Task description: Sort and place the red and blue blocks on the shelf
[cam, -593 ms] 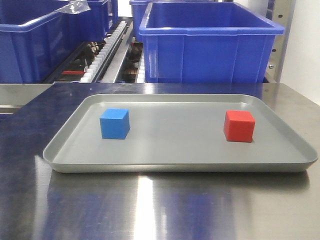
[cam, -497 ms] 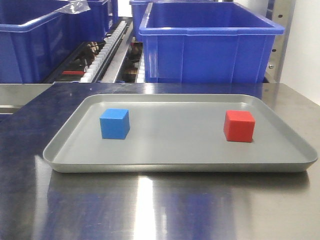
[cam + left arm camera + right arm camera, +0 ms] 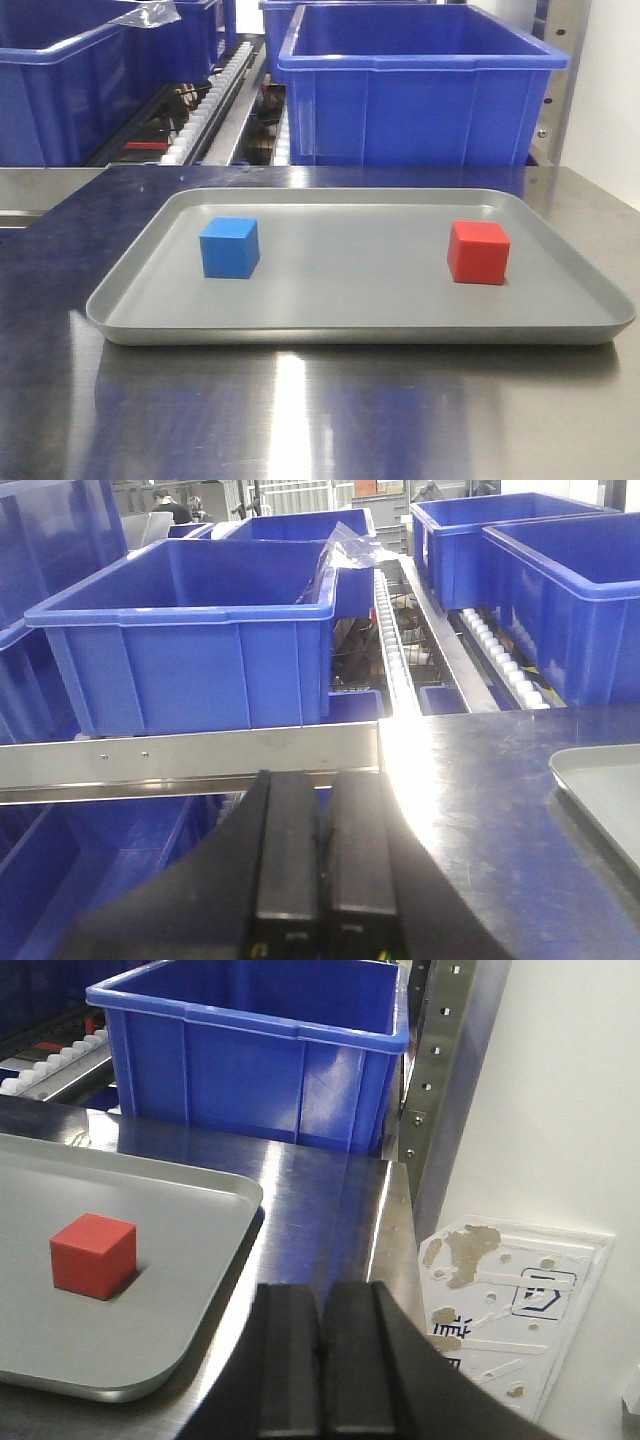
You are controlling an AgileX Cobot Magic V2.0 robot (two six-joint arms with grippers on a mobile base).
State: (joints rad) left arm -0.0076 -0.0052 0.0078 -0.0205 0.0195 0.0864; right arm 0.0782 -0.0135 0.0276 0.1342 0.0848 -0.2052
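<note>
Pre-grasp stage: L claw point(image 3: 322, 792) and R claw point(image 3: 320, 1298) were pinched closed, empty; next prob. needed R opening over red block point(image 3: 93, 1255) on tray point(image 3: 215, 1250).

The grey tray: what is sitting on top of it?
A small matte blue cube toward its left and a small matte red cube toward its right, well apart, both sitting flat on the shallow grey tray. Nothing else shows; the patches beneath the cubes are covered.

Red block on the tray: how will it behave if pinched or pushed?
The red block looks rigid and matte, with flat faces, so a pinch should hold without slipping. Sitting flat on the tray, it likely slides rather than rolls if pushed.
</note>
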